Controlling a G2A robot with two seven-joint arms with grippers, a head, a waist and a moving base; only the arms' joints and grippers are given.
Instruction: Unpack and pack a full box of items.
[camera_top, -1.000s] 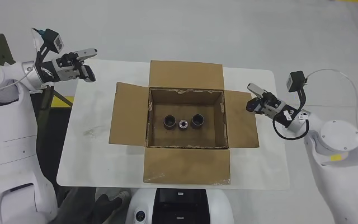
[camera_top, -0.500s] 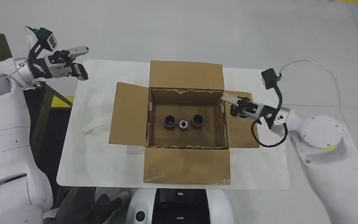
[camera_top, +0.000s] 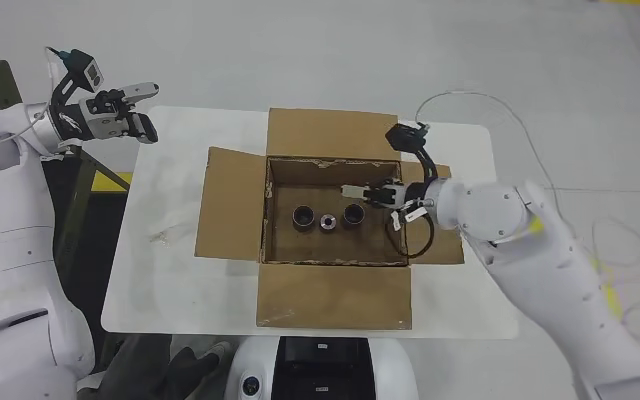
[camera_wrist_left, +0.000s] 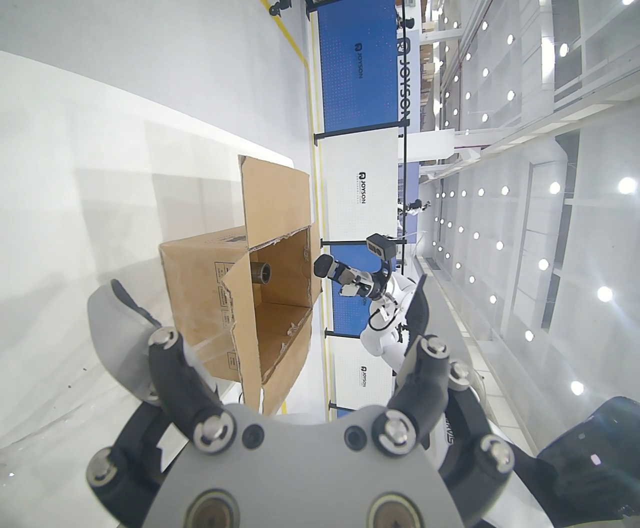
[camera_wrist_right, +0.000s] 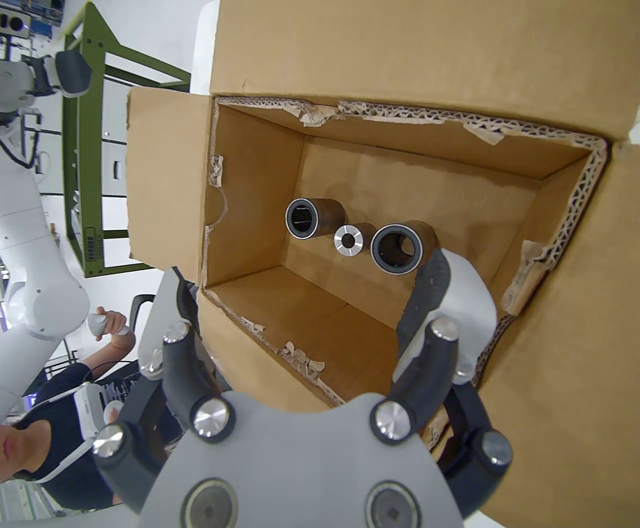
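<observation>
The right hand (camera_wrist_right: 306, 280) hangs over the open box (camera_top: 334, 292), just inside its right wall, with its fingers spread apart and holding nothing. Below it on the box floor stands a dark tube (camera_wrist_right: 397, 248), upright with its open end up and one finger of the hand near its rim in the wrist view. Next along the same row is a small metal ring (camera_wrist_right: 348, 239), close against that tube; I cannot tell whether they touch. Beyond the ring stands a second dark tube (camera_wrist_right: 303, 218), also upright. The box flaps are spread outward over the white tabletop (camera_top: 160, 270). Farthest off, the left hand (camera_top: 146, 110) hovers at the tabletop's far left corner, well apart from the box, its fingers likewise apart and empty. With three pieces sitting in the box and the right hand poised above them, I judge this to be the unpacking stage, and the nearest tube the likely pick. The next move calls for the hand to shift sideways and tip down as it lowers so the fingers straddle that tube, clear of the cardboard wall on one side and the ring on the other. After that it needs a firm close before lifting.
</observation>
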